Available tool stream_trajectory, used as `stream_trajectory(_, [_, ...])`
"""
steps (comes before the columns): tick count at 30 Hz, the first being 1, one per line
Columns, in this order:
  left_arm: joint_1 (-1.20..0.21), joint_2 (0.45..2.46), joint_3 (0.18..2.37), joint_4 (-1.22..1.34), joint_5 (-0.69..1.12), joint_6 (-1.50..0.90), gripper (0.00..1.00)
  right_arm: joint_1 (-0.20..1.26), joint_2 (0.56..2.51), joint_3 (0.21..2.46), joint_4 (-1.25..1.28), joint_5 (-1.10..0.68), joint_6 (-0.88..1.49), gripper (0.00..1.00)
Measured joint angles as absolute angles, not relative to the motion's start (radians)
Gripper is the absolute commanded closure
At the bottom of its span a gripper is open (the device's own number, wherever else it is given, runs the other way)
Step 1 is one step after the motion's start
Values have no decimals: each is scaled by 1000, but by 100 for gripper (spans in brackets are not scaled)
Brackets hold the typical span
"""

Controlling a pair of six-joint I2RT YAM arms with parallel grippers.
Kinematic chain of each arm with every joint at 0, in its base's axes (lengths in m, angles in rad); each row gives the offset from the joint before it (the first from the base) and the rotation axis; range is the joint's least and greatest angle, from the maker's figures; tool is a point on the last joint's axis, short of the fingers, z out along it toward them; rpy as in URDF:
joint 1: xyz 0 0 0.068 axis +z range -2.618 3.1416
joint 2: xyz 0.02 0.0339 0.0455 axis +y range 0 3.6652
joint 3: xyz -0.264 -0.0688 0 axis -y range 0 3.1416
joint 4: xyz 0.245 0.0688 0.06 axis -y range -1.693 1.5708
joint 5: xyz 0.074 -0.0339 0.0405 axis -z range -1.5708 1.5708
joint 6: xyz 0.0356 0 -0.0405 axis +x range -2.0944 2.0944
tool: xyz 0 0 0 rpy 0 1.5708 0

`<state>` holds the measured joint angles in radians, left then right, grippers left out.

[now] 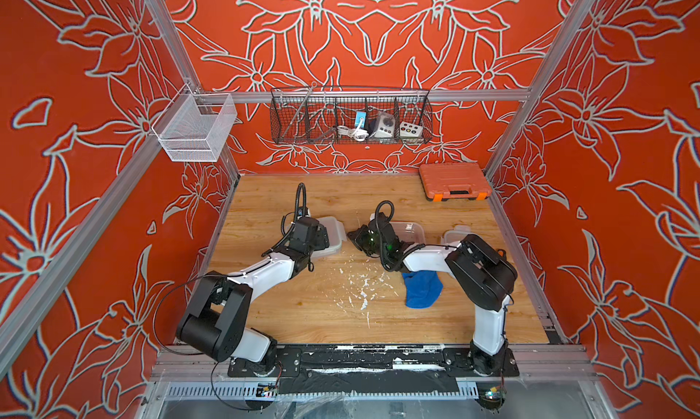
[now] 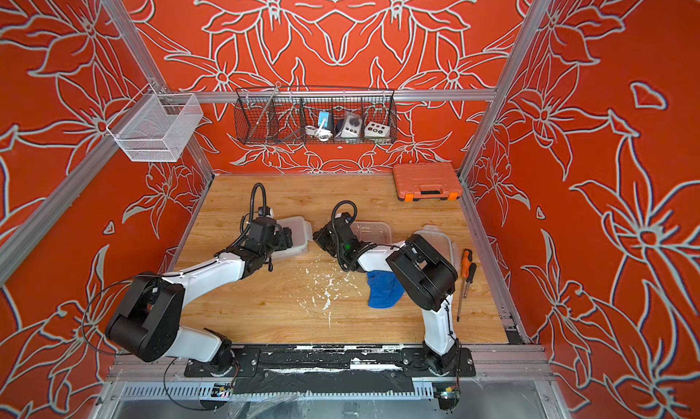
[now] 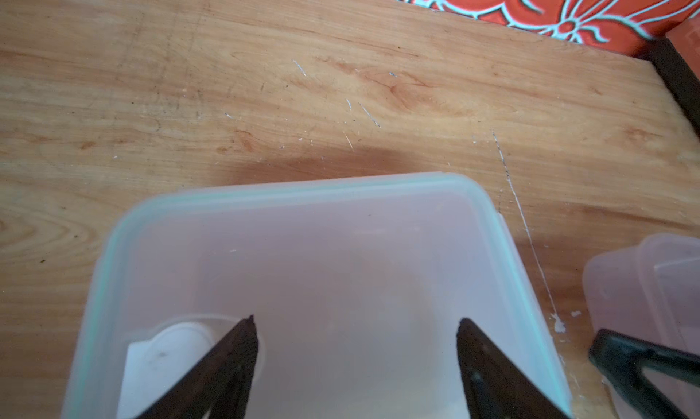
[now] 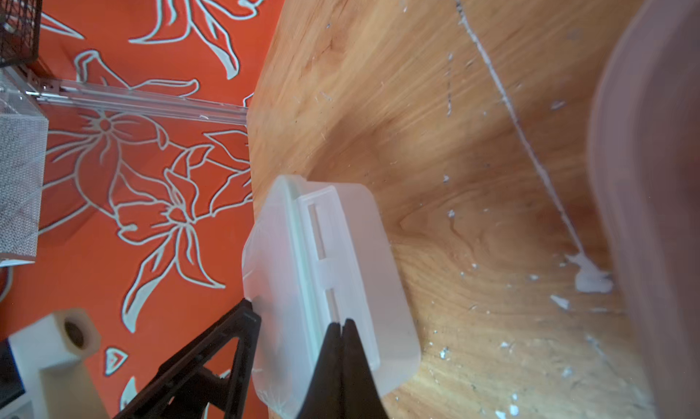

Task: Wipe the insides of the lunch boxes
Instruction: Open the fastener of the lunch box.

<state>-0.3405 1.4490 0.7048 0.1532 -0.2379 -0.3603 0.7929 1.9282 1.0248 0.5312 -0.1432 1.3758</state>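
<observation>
A closed translucent lunch box (image 1: 333, 224) (image 3: 322, 246) with a teal-edged lid sits mid-table, a white patch showing through the lid. My left gripper (image 1: 325, 235) (image 3: 356, 322) hovers open just above that lid, nothing between its fingers. My right gripper (image 1: 354, 237) (image 4: 342, 324) is shut, its tips together against the box's side latch flap (image 4: 325, 246). The second lunch box (image 1: 411, 231) (image 2: 373, 229) stands open to the right, its loose lid (image 1: 456, 233) further right. A blue cloth (image 1: 422, 290) lies under the right forearm.
An orange tool case (image 1: 454, 180) sits at the back right corner. Two screwdrivers (image 2: 466, 269) lie by the right edge. White flecks (image 1: 363, 288) are scattered mid-table. A black wire basket (image 1: 350, 117) and a white mesh basket (image 1: 195, 127) hang on the walls.
</observation>
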Motion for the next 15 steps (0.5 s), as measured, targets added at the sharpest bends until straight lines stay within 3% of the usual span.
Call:
stream_trajectory(1, [-340,1449,705,153,-237,-360,19,797,1928,1025,531,-150,1374,97])
stream_trajectory(5, [-340,1442,705,148,-233,-364,18,804,1926,1025,517,-157,1363,70])
stream_trajectory(11, [-332,1303,712,6,-210,-414,8,806,1834,1029,396,-142,1256,57])
stream_trajectory(15, [-205,1125,720,-43,-157,-472,6,816,1755,1133,236,-103,1099,52])
